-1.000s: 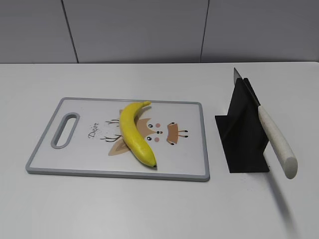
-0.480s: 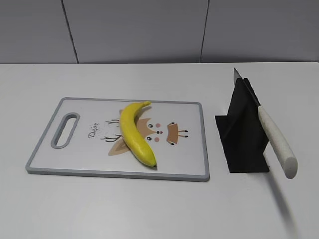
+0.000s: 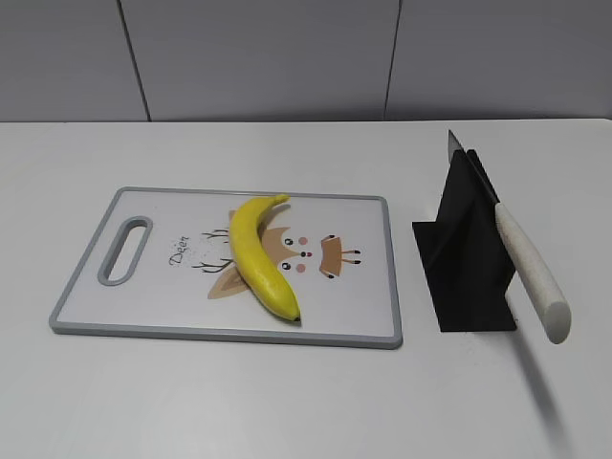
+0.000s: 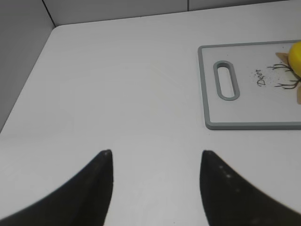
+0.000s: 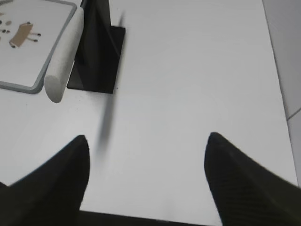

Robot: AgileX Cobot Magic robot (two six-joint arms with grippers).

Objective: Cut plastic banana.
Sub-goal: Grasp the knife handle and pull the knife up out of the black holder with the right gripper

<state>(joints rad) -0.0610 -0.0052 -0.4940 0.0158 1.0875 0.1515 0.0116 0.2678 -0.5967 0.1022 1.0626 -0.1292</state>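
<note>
1. While both my grippers hang back over bare table, nothing is cut: my left gripper [image 4: 155, 162] has its fingers spread wide and empty, and my right gripper [image 5: 146, 150] is just as wide, gripping nothing.
2. Plastic banana [image 3: 258, 254] lies diagonally on the cutting board [image 3: 363, 311], stem toward the far edge, dark tip near the front edge, uncut.
3. Knife [image 3: 521, 263] leans in the black stand [image 3: 464, 263] to the board's right, white handle sticking out toward me, blade up and back.
4. Risk: handle is tilted and round, so an off-centre pinch could twist it or knock the light stand over.
5. Risk: banana is glossy and curved; if my left doesn't pin it, I judge it will roll or skid under the blade.
6. Risk: board may slide on the smooth table [image 3: 287, 402].
</note>
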